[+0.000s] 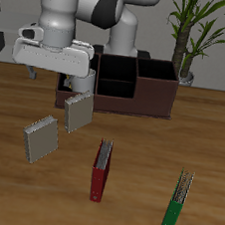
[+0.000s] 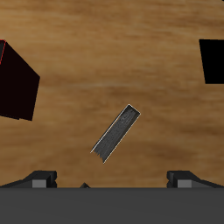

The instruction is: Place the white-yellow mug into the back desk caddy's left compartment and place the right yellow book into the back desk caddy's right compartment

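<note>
**Worktop stock, tool poised over a book**

- Worktop: one, wood-grained.
- Back desk caddy: one, set at the rear so its wells open upward for loading.
- White-yellow mug: partly seen behind the gripper, near the caddy's front-left corner.
- Books: four. The red and green ones stand on edge. Two are pale tan, namely the right yellow book, lying apart nearer the front, and its twin beside the caddy.
- Tool: one, jaws wide and empty, hanging above a tan book, probably to line up a grasp.
</note>
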{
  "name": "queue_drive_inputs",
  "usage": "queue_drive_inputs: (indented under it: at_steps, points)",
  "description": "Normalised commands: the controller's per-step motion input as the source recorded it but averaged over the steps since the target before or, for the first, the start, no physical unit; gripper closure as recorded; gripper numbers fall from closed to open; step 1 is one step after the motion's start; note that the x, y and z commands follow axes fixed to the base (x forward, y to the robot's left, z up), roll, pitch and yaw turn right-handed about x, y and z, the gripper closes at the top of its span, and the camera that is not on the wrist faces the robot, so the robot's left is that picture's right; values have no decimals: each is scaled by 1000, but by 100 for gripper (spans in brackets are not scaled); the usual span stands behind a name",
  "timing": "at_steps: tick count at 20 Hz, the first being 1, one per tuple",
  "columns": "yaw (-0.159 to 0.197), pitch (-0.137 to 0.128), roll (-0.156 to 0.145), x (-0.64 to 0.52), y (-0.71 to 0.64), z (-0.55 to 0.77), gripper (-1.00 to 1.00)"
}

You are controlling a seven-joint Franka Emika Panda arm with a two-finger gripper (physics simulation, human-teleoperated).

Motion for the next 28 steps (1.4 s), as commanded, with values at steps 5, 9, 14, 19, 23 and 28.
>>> queue_drive_inputs:
  at_steps: [5,9,14,19,23,28]
  points:
    - [-74,-21,44,259,-89,-141,-100]
    - [-62,3,-46,182,-177,-238,-100]
    - [-60,6,-3,83,-59,-264,-100]
    - [-79,21,-9,100,23,-482,-100]
    - [-24,6,-17,47,10,-188,-100]
    - [-41,12,-19,79,-111,-176,-100]
